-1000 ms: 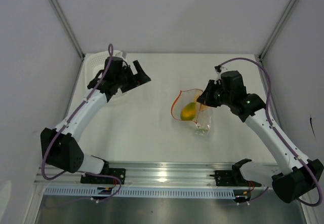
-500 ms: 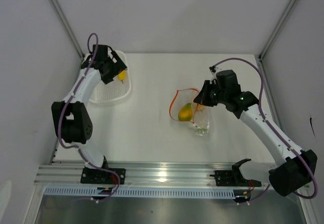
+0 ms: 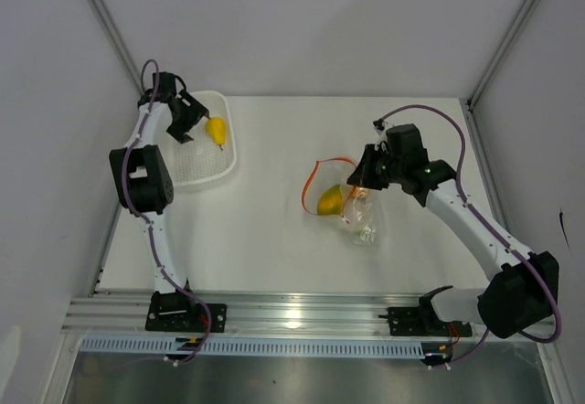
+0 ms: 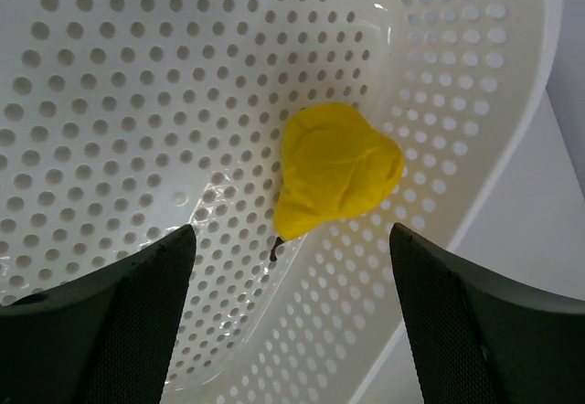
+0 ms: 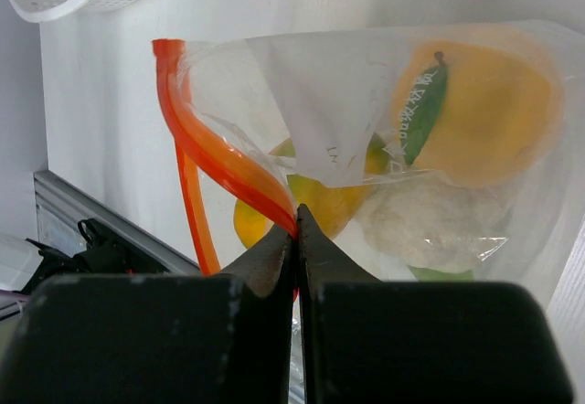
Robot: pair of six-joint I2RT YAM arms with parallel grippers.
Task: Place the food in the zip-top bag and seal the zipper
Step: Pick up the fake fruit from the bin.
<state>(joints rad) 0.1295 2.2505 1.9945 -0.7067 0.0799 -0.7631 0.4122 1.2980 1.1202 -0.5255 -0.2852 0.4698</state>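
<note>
The clear zip-top bag [image 3: 352, 210] lies mid-table with its orange-red zipper [image 3: 315, 175] gaping open. Inside it are a yellow-green fruit [image 3: 330, 201], an orange fruit [image 5: 484, 111] and a white cauliflower piece [image 5: 430, 226]. My right gripper [image 5: 297, 217] is shut on the zipper strip [image 5: 228, 162] at the bag's mouth and holds it up; it also shows in the top view [image 3: 361, 177]. My left gripper [image 4: 288, 267] is open above the white mesh basket [image 3: 196, 171], just short of a yellow pear-shaped fruit [image 4: 336, 168] lying in it.
The basket [image 4: 475, 84] stands at the table's far left corner, against the left wall. Grey walls enclose the table on three sides. The arm bases and a metal rail [image 3: 302, 317] run along the near edge.
My left arm has swung back and left, from beside the basket to over it, with the pear now between its fingers' line. My right gripper has shifted the bag's mouth slightly left.
</note>
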